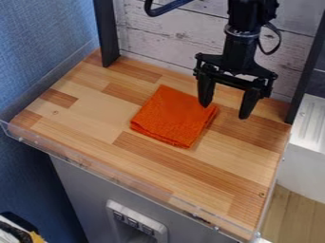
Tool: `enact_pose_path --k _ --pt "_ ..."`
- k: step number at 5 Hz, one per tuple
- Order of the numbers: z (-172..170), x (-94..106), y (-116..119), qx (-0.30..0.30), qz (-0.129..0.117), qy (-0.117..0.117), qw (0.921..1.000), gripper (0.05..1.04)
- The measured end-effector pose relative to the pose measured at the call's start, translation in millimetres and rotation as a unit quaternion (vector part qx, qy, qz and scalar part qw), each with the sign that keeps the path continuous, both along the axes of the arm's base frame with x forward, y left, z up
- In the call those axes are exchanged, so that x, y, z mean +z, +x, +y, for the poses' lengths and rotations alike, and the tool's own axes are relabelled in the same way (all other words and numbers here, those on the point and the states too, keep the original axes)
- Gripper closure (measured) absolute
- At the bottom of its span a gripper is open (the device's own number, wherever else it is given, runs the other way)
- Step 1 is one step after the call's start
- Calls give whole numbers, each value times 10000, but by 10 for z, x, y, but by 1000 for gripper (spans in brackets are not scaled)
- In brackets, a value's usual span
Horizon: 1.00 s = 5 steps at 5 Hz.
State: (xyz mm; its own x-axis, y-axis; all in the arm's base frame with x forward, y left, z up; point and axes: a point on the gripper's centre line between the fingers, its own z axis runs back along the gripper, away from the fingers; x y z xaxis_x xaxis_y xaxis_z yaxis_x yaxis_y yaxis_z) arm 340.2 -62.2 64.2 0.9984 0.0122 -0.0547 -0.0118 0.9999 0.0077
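Observation:
The black gripper (223, 112) hangs at the upper right of the work surface, its two fingers spread apart and pointing down. Nothing is between them. An orange cloth (173, 117), folded into a rough square, lies flat near the middle of the wooden top. The gripper's left finger overlaps the cloth's upper right corner in the view; whether it touches the cloth I cannot tell. The right finger is over bare wood to the right of the cloth.
The wooden tabletop (234, 163) has a low clear rim (114, 179) along its front. Black posts (107, 33) stand at the back left and back right, with a whitewashed plank wall (171, 35) behind. A white unit (308, 142) stands at the right.

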Motion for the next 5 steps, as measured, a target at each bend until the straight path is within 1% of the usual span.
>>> enact_pose_path --k 1,2,5 --pt "35 -68 -41 61 40 -6 10000 85" --pt "213 -176 -113 330 102 -10 9994 87" --pt "620 -207 -193 971 -310 -63 9948 89"
